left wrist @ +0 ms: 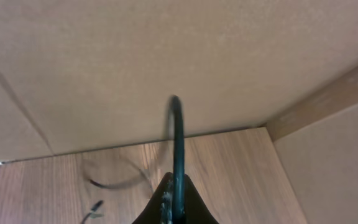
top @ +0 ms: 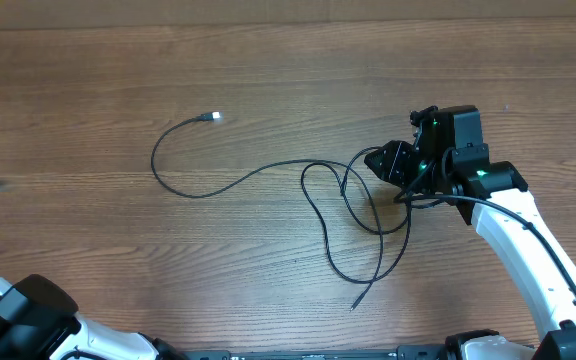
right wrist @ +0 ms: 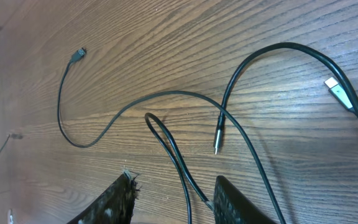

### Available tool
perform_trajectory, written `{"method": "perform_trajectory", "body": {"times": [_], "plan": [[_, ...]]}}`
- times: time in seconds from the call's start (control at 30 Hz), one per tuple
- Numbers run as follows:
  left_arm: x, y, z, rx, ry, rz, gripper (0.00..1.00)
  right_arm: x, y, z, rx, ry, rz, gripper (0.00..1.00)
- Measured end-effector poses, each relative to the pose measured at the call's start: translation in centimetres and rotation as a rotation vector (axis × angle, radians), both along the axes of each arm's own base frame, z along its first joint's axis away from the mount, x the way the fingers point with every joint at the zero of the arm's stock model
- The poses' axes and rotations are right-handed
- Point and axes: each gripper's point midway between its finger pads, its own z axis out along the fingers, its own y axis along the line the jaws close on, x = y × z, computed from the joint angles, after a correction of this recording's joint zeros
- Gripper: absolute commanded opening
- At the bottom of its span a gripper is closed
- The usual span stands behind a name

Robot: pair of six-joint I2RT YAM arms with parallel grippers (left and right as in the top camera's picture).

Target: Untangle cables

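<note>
Okay, going left to right. Got the left tool [left wrist: 174,186] down by the near left corner of the desk [top: 88,80], clamped fully closed with one of the cables [top: 348,195] in it. It's the dark curved strand [left wrist: 178,130] poking up past its fingertips.

Moving along: got a small plug [top: 214,117] lying out on its own at the far left of the cables. Then a wide slack loop, then a long run across the wood into the messy bit right of centre. Loops crossing over each other there, plus one loose end [top: 355,303] trailing toward the near edge.

Finally, got the right tool [right wrist: 174,180] sitting right at that tangle. Jaws apart, with a doubled strand running through the gap, seemingly not pinched.

Handling-wise: looks thin, light and floppy, so probably slides on the wood and drags its neighbours along under any tug. Wouldn't yank the crossing loops; likely just tightens the knot. Better to pinch close behind a plug, on the stiffer bit, and feed that end back out through the loops. Might need the second tool pinning the slack meanwhile.
</note>
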Motion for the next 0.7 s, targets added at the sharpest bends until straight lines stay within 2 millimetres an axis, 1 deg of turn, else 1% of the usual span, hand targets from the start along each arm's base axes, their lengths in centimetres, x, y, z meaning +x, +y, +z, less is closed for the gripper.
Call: {"method": "perform_trajectory", "body": {"times": [0.1,0.2,0.23,0.27,0.33,0.47,0.57,0.63,0.67,0.7], "plan": [[0.8,-0.7,-0.2,-0.028,-0.025,-0.036,0.04,0.0,0.0,0.0,-0.001,0.0,0.0,0.39],[2.1,-2.1,-0.8,-0.065,-0.03,-0.096,0.04,0.0,0.0,0.0,0.0,0.0,-0.001,0.39],[2.9,-2.8,-0.9,-0.074,-0.031,-0.121,0.04,0.0,0.0,0.0,-0.001,0.0,0.0,0.39],[4.1,-4.0,-0.9,-0.078,-0.034,-0.162,0.04,0.0,0.0,0.0,-0.001,0.0,-0.001,0.39],[5.7,-5.3,-0.7,-0.073,-0.037,-0.212,0.04,0.0,0.0,0.0,-0.001,0.0,-0.001,0.39],[9.1,-8.1,0.3,-0.009,-0.03,-0.358,0.04,0.0,0.0,0.0,-0.001,0.0,0.0,0.39],[10.8,-9.9,0.6,0.028,-0.006,-0.439,0.04,-0.1,0.0,0.0,-0.001,0.003,0.0,0.39],[11.2,-10.5,0.6,0.04,0.007,-0.463,0.04,-0.2,0.0,-0.1,-0.002,0.011,0.0,0.39],[11.2,-10.6,0.6,0.043,0.012,-0.468,0.09,-0.3,-0.1,-0.2,-0.003,0.014,-0.001,0.39],[11.1,-10.5,0.6,0.045,0.017,-0.466,0.19,-0.3,0.0,-0.2,-0.003,0.014,0.0,0.39]]}}
